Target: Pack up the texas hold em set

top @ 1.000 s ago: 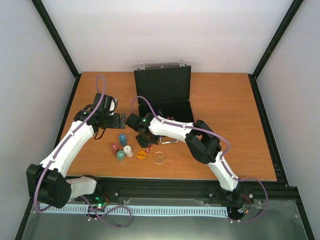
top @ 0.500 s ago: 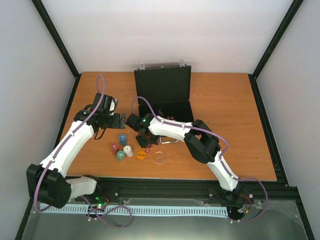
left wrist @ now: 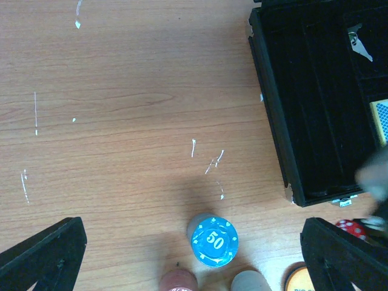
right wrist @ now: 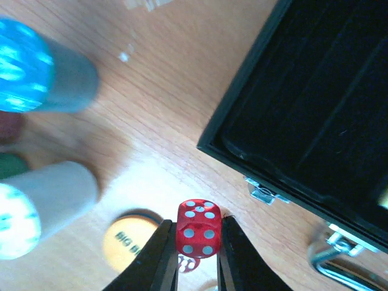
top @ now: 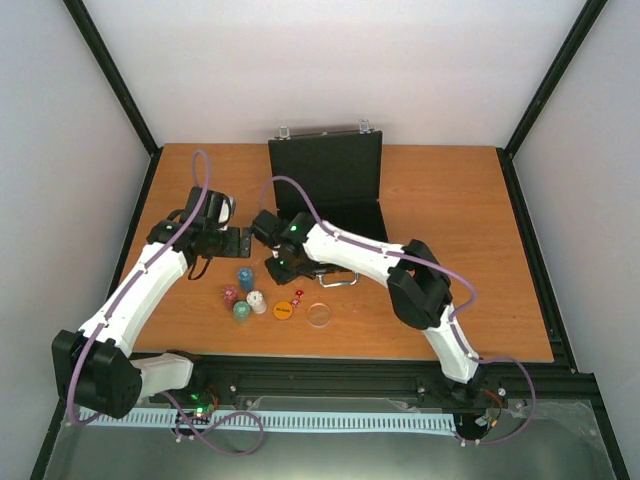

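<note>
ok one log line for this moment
right hand: shut on red die, beside open briefcase | left hand: open, near blue chip stack | orange disc, white chip stack: on table

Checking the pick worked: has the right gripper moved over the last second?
Yes. Shut on a red die, the right gripper has pulled away from the orange disc toward the open briefcase, top view.

The case (top: 330, 195) is sitting open at the back middle of the table (top: 450, 220), with the deck (left wrist: 379, 119) lying inside it. Four chip stacks (top: 245, 277) are standing clustered just off its front left corner. Two discs (top: 283, 310) are lying side by side, right of the stacks. A die (right wrist: 198, 229) is hanging in the right gripper (right wrist: 195, 237) just before the case. A second die (top: 297, 295) is lying just behind the discs.
</note>
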You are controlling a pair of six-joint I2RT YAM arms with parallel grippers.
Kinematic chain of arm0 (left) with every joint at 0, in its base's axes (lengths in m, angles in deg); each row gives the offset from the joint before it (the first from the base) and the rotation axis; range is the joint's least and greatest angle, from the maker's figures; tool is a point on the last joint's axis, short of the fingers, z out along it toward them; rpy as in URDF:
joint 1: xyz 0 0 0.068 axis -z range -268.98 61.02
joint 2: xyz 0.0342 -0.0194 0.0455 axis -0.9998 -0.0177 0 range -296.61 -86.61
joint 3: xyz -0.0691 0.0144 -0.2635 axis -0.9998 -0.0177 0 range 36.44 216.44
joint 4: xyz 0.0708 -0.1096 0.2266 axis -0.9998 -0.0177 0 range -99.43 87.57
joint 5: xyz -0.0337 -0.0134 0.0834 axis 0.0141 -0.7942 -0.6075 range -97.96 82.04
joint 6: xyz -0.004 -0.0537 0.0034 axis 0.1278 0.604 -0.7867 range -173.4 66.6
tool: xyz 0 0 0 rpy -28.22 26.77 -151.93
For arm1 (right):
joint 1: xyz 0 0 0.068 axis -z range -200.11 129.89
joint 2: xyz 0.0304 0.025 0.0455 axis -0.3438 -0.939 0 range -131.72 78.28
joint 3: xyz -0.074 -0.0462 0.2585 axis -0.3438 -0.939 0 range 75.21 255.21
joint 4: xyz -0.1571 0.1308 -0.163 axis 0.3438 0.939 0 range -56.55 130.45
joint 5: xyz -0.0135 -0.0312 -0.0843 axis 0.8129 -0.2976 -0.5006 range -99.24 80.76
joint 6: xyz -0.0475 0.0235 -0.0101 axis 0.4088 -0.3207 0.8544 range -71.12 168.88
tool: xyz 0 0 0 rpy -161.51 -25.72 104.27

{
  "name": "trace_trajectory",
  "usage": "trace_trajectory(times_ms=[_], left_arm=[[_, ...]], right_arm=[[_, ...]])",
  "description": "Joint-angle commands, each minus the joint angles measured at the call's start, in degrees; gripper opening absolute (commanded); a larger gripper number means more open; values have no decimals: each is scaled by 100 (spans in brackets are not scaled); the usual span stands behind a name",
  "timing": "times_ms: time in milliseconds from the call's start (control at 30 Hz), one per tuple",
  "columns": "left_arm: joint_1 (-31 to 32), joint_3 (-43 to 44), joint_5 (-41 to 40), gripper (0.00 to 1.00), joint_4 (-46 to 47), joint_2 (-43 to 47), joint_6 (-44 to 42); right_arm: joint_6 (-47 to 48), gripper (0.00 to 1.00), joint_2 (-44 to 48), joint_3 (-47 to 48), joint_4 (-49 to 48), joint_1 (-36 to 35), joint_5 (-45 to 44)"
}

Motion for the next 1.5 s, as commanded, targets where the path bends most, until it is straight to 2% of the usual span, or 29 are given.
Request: trace_trajectory(times_ms=[0,200,533,1467], left_arm=[[19,9,67,100,54,80,-75],[18,26,77,100,68,57,-72],[18,31,6,100,23,9,-72],[18,158,-73,100,-33,-214,37]], right_arm=[[31,10,593,387,317,108,-102],[57,10,589,209,281,652,-524],[497,10,89,349,-109,1559,-621],[638,11,-578,89,-437,1754,-995]])
